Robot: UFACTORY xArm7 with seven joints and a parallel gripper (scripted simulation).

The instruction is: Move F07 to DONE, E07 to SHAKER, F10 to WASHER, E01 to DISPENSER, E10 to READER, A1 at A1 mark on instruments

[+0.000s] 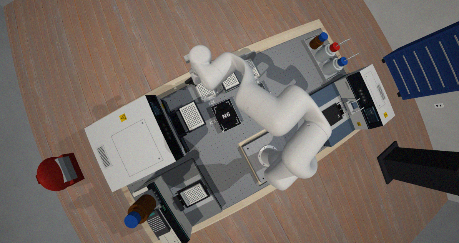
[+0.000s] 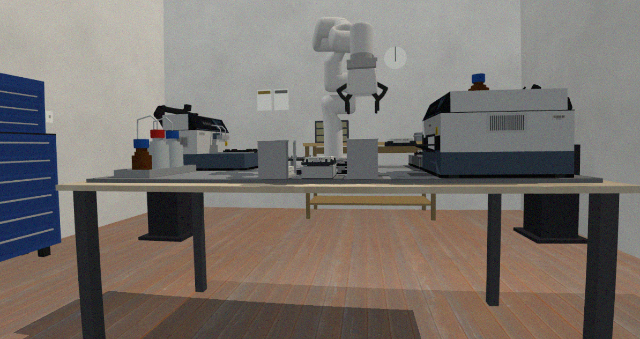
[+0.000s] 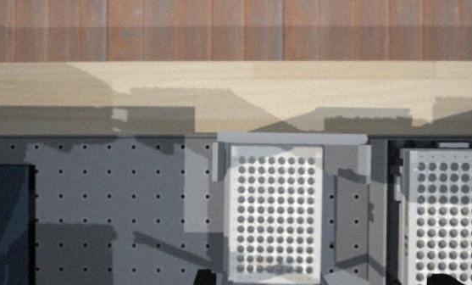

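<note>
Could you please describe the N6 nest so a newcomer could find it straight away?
Start at the large white box-shaped instrument at one end of the grey perforated deck. Between its dark front and the white robot arm lies a flat black square pad. Unlike neighbouring stations holding white well plates, it carries none and bears white corner marks and "N6".

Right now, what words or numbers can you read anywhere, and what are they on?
"N6": white letters on the black nest.
Small deck label beside it: too blurred to read.
Yellow warning triangle, no words: big white instrument.
Wall papers: too small to read.
</note>
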